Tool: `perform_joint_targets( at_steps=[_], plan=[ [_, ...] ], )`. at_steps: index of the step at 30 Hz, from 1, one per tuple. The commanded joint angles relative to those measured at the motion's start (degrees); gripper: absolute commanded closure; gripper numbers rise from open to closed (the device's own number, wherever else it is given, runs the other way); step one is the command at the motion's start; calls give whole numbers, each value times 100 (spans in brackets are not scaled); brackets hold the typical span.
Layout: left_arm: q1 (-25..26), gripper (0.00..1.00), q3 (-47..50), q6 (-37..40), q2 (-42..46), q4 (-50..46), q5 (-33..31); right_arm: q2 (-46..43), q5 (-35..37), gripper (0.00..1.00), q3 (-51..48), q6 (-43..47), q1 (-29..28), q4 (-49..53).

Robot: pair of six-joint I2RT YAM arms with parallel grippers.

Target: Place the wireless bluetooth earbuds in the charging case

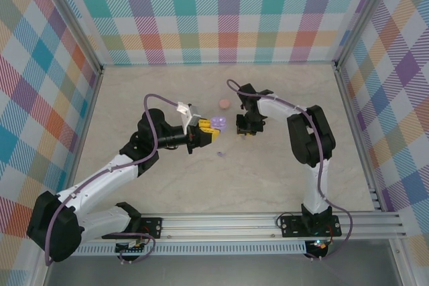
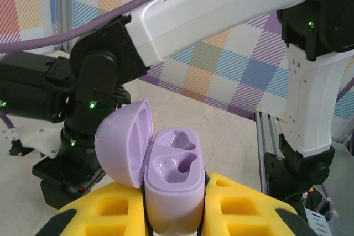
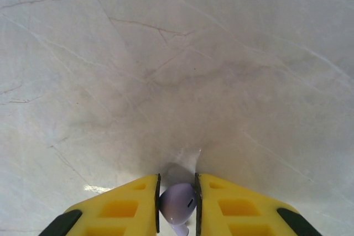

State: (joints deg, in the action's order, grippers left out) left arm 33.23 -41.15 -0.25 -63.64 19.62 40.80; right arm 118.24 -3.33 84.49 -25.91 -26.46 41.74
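Note:
The lilac charging case [image 2: 173, 187] stands upright between the yellow fingers of my left gripper [image 2: 174, 208], which is shut on it. Its lid [image 2: 123, 141] hangs open to the left and both wells are empty. From above, the case [image 1: 218, 123] sits at the tip of my left gripper [image 1: 206, 132] near the table's middle. My right gripper [image 3: 177, 194] points down at the table and is shut on a purple earbud [image 3: 177, 203]. That right gripper [image 1: 244, 129] hovers just right of the case. Another purple earbud [image 1: 221, 154] lies on the table in front of the case.
A round salmon-pink disc [image 1: 224, 104] lies behind the case. The right arm's white links [image 2: 310, 98] and black joints fill the space behind the case in the left wrist view. Checkered walls enclose the marble table [image 1: 167, 85] on three sides.

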Motion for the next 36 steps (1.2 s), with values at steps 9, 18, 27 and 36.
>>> perform_joint_targets(
  at_steps=[9, 18, 27, 36],
  plan=[
    [-12, 81, -178, -217, -380, 183, -339, -793, -1203, 77, -1024, -409, 443, -1237],
    [-47, 81, -125, -485, -741, 482, -611, -1496, -1985, 78, -1672, -646, 732, -2209],
    [-71, 80, -52, -772, -988, 856, -928, -2365, -2562, 78, -2073, -751, 892, -2813],
    [-78, 80, 41, -930, -1050, 1029, -1336, -3121, -2918, 77, -2264, -869, 914, -3151]
  ],
)
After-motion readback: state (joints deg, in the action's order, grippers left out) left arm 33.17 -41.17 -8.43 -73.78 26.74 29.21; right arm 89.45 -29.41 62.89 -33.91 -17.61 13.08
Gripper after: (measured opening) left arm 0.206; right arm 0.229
